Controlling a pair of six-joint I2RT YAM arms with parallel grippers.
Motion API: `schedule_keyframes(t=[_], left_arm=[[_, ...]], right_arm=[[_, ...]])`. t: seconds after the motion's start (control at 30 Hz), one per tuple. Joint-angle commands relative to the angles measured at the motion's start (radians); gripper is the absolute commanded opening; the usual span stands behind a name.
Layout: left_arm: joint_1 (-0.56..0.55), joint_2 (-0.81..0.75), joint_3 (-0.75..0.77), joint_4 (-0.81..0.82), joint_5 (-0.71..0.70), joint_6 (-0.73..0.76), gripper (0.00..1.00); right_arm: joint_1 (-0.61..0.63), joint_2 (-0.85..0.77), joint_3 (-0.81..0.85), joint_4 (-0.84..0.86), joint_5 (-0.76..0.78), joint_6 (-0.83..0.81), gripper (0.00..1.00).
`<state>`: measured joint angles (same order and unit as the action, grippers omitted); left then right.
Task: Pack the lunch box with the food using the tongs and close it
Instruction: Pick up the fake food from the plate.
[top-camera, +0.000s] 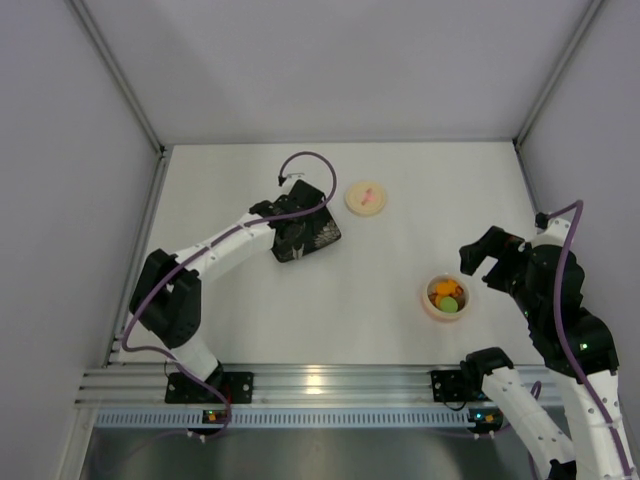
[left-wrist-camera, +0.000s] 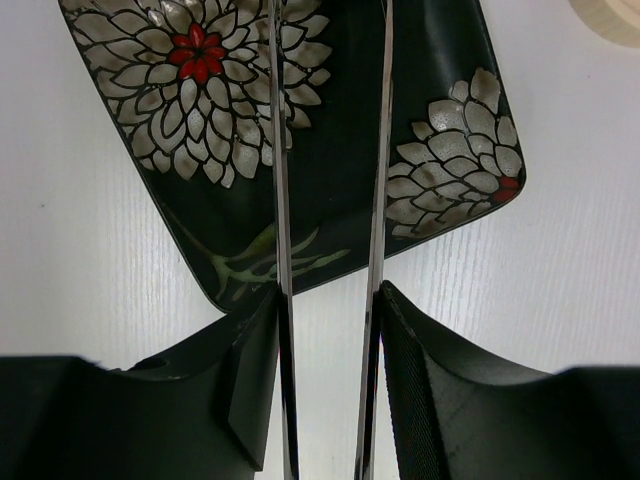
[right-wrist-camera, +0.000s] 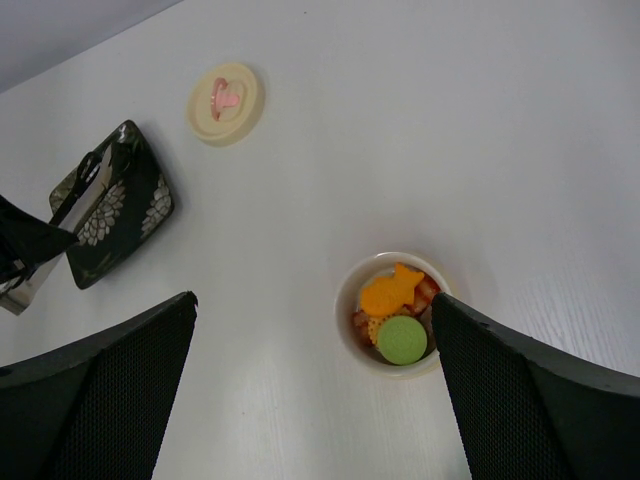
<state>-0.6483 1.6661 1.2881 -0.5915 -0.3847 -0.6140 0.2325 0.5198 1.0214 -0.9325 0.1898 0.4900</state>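
Lunch box (top-camera: 446, 297) sits on the near-right part of the table (top-camera: 470, 190). Its top is open and the food (right-wrist-camera: 390, 293) is piled inside: an orange fish-shaped piece, a green round, something reddish-brown underneath. Lid (top-camera: 366, 197) lies flat with the pink mark up, well apart from the box, left of it and toward the far side, just beside the right corner of the dark plate (top-camera: 305, 235). Plate looks bare of food in the left wrist view, so packing judged done and only closing is left.

Right tool (right-wrist-camera: 312, 300) hovers just right of the box, fingers spread wide, nothing in them. Left tool (left-wrist-camera: 325, 300) is over the plate, clamped on the tongs (left-wrist-camera: 281, 200). Both thin arms run straight out between its fingers across the plate, tips out of view.

Key relation: the lid is nearer the left arm, but that one is busy with the tongs. The right arm is free but would have to reach left and far across the table, away from the box, then bring the lid back. Lid is round, so no long axis to line up.
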Motion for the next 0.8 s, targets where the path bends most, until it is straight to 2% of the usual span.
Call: schedule_keyframes(t=[0.0, 0.47, 0.77], left_arm=[[0.009, 0.020, 0.031, 0.044, 0.001, 0.019, 0.47], [0.027, 0.040, 0.037, 0.044, 0.010, 0.023, 0.47], [0.032, 0.006, 0.048, 0.033, 0.030, 0.037, 0.31]], right_arm=[[-0.015, 0.006, 0.037, -0.023, 0.014, -0.013, 1.00], [-0.015, -0.004, 0.023, -0.023, 0.017, -0.013, 1.00], [-0.015, -0.006, 0.025, -0.023, 0.016, -0.010, 0.99]])
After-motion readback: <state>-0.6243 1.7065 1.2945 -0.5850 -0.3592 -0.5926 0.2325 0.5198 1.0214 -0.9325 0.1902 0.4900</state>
